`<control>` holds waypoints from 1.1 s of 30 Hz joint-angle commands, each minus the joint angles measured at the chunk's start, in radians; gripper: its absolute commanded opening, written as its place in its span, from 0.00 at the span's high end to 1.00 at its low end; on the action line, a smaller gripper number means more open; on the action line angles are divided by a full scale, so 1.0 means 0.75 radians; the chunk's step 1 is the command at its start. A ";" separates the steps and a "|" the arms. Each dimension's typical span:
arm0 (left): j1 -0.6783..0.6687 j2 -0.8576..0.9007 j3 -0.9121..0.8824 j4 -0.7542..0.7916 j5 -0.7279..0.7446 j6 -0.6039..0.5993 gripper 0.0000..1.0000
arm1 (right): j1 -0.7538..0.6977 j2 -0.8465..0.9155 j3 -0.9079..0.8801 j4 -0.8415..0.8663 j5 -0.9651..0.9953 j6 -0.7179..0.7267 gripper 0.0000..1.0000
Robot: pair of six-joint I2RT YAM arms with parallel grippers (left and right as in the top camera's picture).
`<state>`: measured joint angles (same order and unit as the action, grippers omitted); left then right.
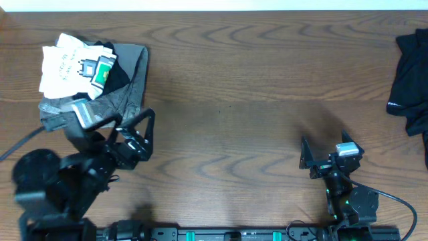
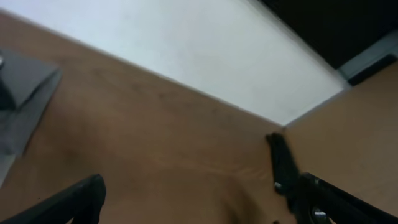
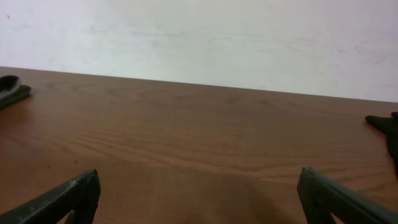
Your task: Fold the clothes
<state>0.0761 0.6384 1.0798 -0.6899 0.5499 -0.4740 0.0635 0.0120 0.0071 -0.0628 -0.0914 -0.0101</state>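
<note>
A folded white T-shirt [image 1: 61, 65] with a small green-and-black print [image 1: 100, 72] lies at the table's far left, on top of a grey folded garment [image 1: 127, 87]. My left gripper [image 1: 137, 122] hovers just in front of that pile, open and holding nothing. In the left wrist view its fingers [image 2: 78, 200] stand wide apart over bare wood, with a corner of the grey garment [image 2: 22, 93] at the left edge. My right gripper [image 1: 323, 143] is near the front right, open over bare wood, its fingers [image 3: 71, 199] far apart.
A crumpled black garment [image 1: 411, 73] lies at the table's right edge, its tip [image 3: 385, 127] showing in the right wrist view. A white wall runs behind the table's far edge [image 3: 199, 84]. Both arm bases stand along the front edge.
</note>
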 commanded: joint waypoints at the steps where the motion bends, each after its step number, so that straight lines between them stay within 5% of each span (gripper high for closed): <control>1: -0.008 -0.067 -0.157 0.035 -0.062 0.012 0.02 | 0.012 -0.007 -0.002 -0.006 0.013 0.018 0.01; 21: -0.008 -0.513 -1.117 0.906 -0.405 0.012 0.02 | 0.012 -0.007 -0.002 -0.006 0.013 0.018 0.01; 33: -0.037 -0.689 -1.341 1.004 -0.638 0.013 0.02 | 0.012 -0.007 -0.002 -0.006 0.013 0.018 0.01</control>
<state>0.0547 0.1356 0.0834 0.0559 0.1360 -0.4713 0.0635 0.0120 0.0071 -0.0628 -0.0891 -0.0101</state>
